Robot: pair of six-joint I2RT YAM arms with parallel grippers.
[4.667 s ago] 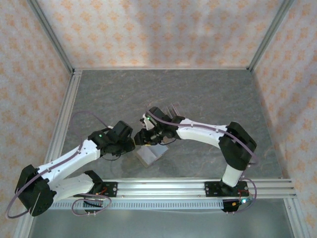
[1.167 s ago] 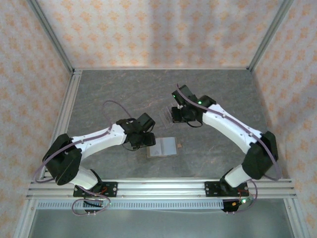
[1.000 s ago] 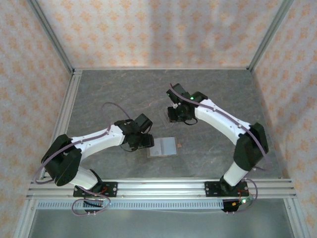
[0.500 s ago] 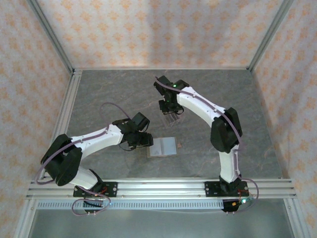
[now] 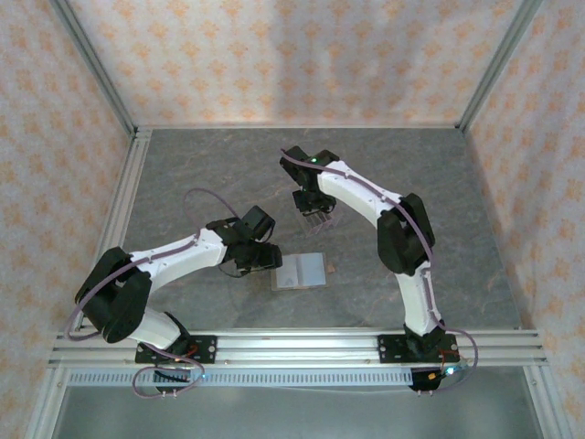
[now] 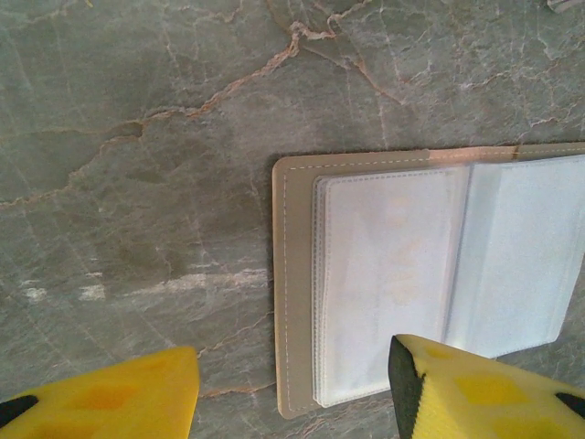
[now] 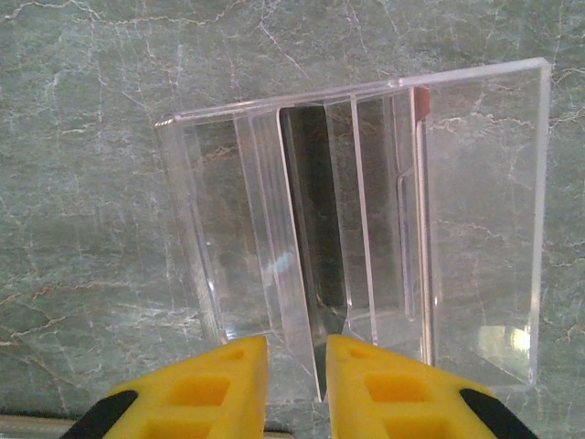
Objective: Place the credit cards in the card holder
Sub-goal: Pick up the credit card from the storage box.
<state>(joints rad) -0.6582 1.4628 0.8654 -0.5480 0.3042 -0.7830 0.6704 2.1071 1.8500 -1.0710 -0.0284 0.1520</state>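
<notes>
The card holder (image 5: 302,272) lies open on the table, a tan cover (image 6: 295,274) with clear sleeves (image 6: 393,274) facing up. My left gripper (image 5: 263,257) (image 6: 292,391) hovers open at its left edge, one finger over the bare table and the other over the sleeves. My right gripper (image 5: 315,203) (image 7: 297,380) hangs over a clear acrylic stand (image 5: 318,219) (image 7: 475,229). One dark credit card (image 7: 315,229) stands edge-on in a slot. Its near edge runs into the narrow gap between my yellow fingers (image 7: 384,393), which do not press on it. A red card edge (image 7: 422,99) shows in another slot.
A small tan tab (image 5: 331,269) sticks out at the holder's right side. Grey marble table (image 5: 201,174) lies all around, bounded by aluminium rails (image 5: 123,238) and patterned walls. The right arm's links (image 5: 393,229) arch over the table right of the holder.
My right arm has swung farther back, bringing its gripper over the acrylic stand. The left gripper and the open holder have shifted too.
</notes>
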